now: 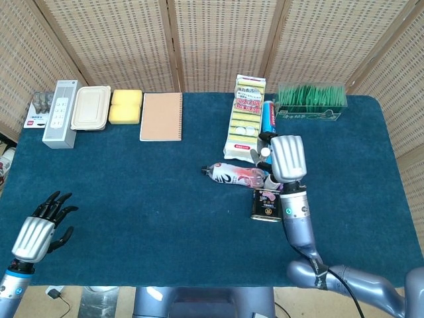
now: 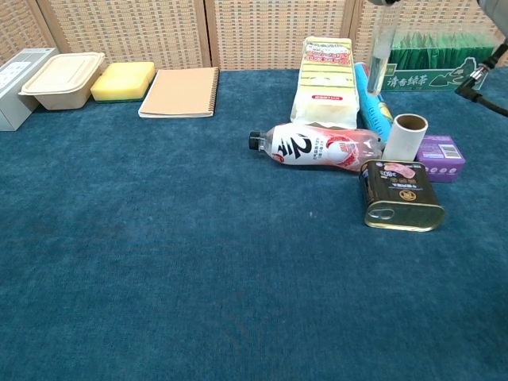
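Wicker screens back our blue desk (image 1: 132,192). Our right robot hand (image 1: 287,158) grips a clear tube (image 2: 381,48) upright by its top, lifted above the paper roll (image 2: 405,136), bottle (image 2: 317,146) and tin (image 2: 399,194). Our left robot hand (image 1: 41,228) hovers open, holding nothing.

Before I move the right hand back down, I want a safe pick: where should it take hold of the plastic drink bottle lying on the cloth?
Probably around the middle of the drink bottle, coming from above. It lies on its side, its black cap pointing left over bare blue cloth. The can and paper roll crowd its base end, and the sponge pack sits close behind, so the labelled belly is freest.
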Controlling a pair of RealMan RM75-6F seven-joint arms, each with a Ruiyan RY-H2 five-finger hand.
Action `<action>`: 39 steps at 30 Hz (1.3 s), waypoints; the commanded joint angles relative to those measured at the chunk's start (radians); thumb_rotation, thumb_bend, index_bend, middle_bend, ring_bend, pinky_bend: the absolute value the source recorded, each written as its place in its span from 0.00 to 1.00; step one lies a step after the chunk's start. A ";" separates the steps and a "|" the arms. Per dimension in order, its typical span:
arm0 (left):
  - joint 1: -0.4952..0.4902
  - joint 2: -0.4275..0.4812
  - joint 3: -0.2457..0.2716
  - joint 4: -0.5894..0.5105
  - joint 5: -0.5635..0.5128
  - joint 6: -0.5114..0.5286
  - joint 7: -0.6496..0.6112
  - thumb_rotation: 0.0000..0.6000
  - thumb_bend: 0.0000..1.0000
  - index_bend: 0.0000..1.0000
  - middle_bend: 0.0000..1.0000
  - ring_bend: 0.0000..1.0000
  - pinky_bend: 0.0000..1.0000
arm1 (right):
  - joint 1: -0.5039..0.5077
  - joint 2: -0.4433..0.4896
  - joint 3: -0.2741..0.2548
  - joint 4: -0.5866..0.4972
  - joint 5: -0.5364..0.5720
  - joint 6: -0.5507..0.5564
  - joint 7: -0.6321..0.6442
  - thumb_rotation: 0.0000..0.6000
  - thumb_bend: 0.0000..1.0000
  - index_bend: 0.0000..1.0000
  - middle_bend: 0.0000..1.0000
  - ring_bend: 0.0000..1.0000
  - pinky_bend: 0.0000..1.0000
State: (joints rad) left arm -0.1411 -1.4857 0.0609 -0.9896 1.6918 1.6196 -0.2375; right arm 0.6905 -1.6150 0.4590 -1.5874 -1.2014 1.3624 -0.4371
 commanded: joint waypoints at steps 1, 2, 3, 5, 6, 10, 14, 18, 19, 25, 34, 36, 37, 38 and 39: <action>0.000 0.000 0.000 0.000 0.000 0.001 -0.001 1.00 0.36 0.29 0.14 0.05 0.23 | -0.002 0.032 -0.006 -0.086 0.018 -0.022 -0.008 1.00 0.39 0.75 0.93 0.98 0.92; 0.001 0.001 0.000 0.000 0.000 0.002 -0.001 1.00 0.36 0.29 0.14 0.05 0.23 | -0.005 0.042 -0.008 -0.114 0.019 -0.026 -0.007 1.00 0.40 0.75 0.93 0.99 0.93; 0.001 0.001 -0.001 0.000 -0.001 0.002 -0.001 1.00 0.35 0.29 0.14 0.05 0.23 | -0.010 0.059 -0.011 -0.158 0.021 -0.031 -0.004 1.00 0.40 0.75 0.94 0.99 0.93; 0.001 0.001 -0.002 0.000 -0.002 0.002 -0.002 1.00 0.35 0.29 0.14 0.04 0.23 | -0.026 0.114 -0.011 -0.284 0.020 -0.039 0.000 1.00 0.41 0.75 0.95 1.00 0.94; 0.001 0.001 -0.001 0.000 -0.001 0.002 -0.004 1.00 0.36 0.29 0.14 0.04 0.23 | -0.028 0.135 -0.004 -0.321 0.027 -0.040 -0.008 1.00 0.41 0.75 0.95 1.00 0.95; 0.002 0.001 0.002 0.003 0.000 0.001 -0.011 1.00 0.36 0.29 0.14 0.05 0.23 | -0.013 0.171 0.035 -0.333 0.100 -0.045 -0.049 1.00 0.42 0.75 0.95 1.00 0.95; 0.003 0.000 -0.001 0.008 -0.002 0.005 -0.020 1.00 0.36 0.29 0.14 0.04 0.23 | -0.010 0.172 0.039 -0.309 0.152 -0.024 -0.078 1.00 0.42 0.75 0.95 1.00 0.95; -0.001 -0.001 -0.003 0.007 -0.004 -0.001 -0.022 1.00 0.35 0.29 0.14 0.04 0.23 | -0.071 0.234 -0.059 -0.447 0.076 -0.036 -0.029 1.00 0.42 0.75 0.95 1.00 0.95; -0.002 -0.001 -0.002 0.005 -0.002 -0.003 -0.020 1.00 0.36 0.29 0.14 0.04 0.23 | -0.082 0.253 -0.079 -0.466 0.043 -0.038 -0.020 1.00 0.42 0.75 0.95 1.00 0.95; 0.006 -0.002 0.006 0.007 0.009 0.015 -0.016 1.00 0.36 0.29 0.14 0.05 0.23 | -0.049 0.184 -0.008 -0.360 0.115 0.042 -0.066 1.00 0.42 0.75 0.95 1.00 0.95; 0.002 -0.002 0.006 -0.002 0.015 0.018 -0.014 1.00 0.35 0.29 0.14 0.05 0.24 | -0.045 0.189 -0.030 -0.407 0.087 0.059 -0.107 1.00 0.42 0.75 0.95 1.00 0.95; 0.006 -0.003 0.010 0.001 0.019 0.024 -0.015 1.00 0.35 0.29 0.14 0.04 0.24 | -0.019 0.160 0.013 -0.358 0.164 0.064 -0.130 1.00 0.42 0.75 0.95 1.00 0.95; 0.008 -0.003 0.011 0.004 0.018 0.024 -0.017 1.00 0.35 0.29 0.14 0.05 0.24 | -0.014 0.153 0.020 -0.354 0.196 0.063 -0.141 1.00 0.42 0.75 0.95 1.00 0.95; 0.009 -0.004 0.011 0.006 0.015 0.024 -0.019 1.00 0.36 0.29 0.14 0.05 0.24 | -0.015 0.151 0.016 -0.360 0.203 0.063 -0.141 1.00 0.42 0.75 0.95 1.00 0.95; 0.011 -0.005 0.007 0.009 0.009 0.021 -0.024 1.00 0.36 0.29 0.14 0.04 0.24 | -0.026 0.154 -0.008 -0.378 0.191 0.063 -0.136 1.00 0.42 0.75 0.95 1.00 0.95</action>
State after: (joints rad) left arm -0.1319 -1.4897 0.0703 -0.9834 1.7051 1.6425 -0.2578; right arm 0.6472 -1.4322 0.4298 -2.0357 -1.0785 1.4097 -0.5411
